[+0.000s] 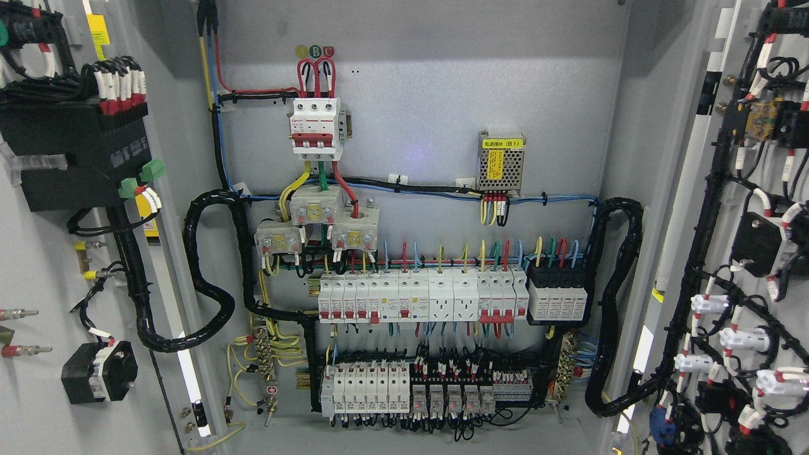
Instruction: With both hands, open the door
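Cabinet [417,114]: a grey electrical enclosure fills the head view, its interior fully exposed.
Left door [38,284]: swung wide at the picture's left, inner face toward the camera, carrying a black module, green plugs and a small black switch block.
Right door [752,253]: swung wide at the picture's right, inner face lined with wired lamps and buttons.
Task state: both doors stand open, so the opening looks complete to me.
Robot hands: neither hand nor arm shows anywhere, so whether the fingers are apart, together or clamped on anything cannot be told.
Cable looms [208,284]: thick black bundles loop from each door into the cabinet, on the left and on the right.
Risk, doors: pushing either door further could strain these looms at the hinge side, since they already hang in slack curves with limited run.
Risk, reach: a hand coming in blind could snag the loose wires on the door faces.
Main breaker [316,126]: mounted high on the back panel with red leads above.
Power supply [500,161]: small perforated metal box, right of the breaker.
Breaker rows [417,297]: two rails of white units, lower centre; exposed terminals make stray contact the worst outcome.
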Controlling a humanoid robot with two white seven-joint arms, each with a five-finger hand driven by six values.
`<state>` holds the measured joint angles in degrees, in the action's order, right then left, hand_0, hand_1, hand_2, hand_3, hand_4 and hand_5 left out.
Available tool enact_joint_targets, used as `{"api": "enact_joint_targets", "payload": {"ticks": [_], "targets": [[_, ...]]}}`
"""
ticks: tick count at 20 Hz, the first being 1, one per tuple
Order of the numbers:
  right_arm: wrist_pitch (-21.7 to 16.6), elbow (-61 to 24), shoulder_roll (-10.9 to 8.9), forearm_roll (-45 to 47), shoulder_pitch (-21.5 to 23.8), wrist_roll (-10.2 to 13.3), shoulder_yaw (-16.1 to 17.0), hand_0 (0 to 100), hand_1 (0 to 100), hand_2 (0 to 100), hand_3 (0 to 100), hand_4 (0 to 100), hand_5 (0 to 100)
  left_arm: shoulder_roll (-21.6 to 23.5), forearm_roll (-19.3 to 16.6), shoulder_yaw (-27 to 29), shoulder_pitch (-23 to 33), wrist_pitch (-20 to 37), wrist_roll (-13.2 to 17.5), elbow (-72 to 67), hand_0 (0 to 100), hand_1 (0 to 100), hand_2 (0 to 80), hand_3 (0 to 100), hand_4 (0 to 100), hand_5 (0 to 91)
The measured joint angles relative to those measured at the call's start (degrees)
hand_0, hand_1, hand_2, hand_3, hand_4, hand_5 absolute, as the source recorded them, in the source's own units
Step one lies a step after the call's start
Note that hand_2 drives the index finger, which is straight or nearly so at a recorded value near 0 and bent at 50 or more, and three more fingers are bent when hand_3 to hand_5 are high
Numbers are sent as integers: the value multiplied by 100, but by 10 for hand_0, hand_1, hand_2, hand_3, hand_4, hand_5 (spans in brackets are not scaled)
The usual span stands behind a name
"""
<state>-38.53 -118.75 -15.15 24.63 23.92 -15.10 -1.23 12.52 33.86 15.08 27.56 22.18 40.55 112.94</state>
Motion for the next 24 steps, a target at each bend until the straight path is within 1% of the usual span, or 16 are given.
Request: {"api": "enact_joint_targets", "payload": {"ticks": [2,5,8,12,17,24], "targets": [[43,0,-3,69,-58,-3,20,0,500,40,0,0,0,15,225,205,41,-83,141,2,120,556,0,0,0,0],[70,2,-9,147,-120,-3,44,0,500,40,0,0,0,37,513,489,106,-149,223,-21,120,556,0,0,0,0],[77,3,-11,201,-168,-7,100,0,500,40,0,0,0,71,693,722,134,-189,315,-114,120,556,0,0,0,0],[77,15,-2,350,-189,-6,212,0,500,40,0,0,0,139,889,942,108,-361,570,-309,120,556,0,0,0,0],[77,43,12,666,-175,-14,378,0,500,40,0,0,0,350,1055,1138,-146,-434,639,-678,120,556,0,0,0,0],[77,130,26,1149,-143,-16,644,0,500,40,0,0,0,682,1228,1313,-587,-625,646,-1148,120,556,0,0,0,0]]}}
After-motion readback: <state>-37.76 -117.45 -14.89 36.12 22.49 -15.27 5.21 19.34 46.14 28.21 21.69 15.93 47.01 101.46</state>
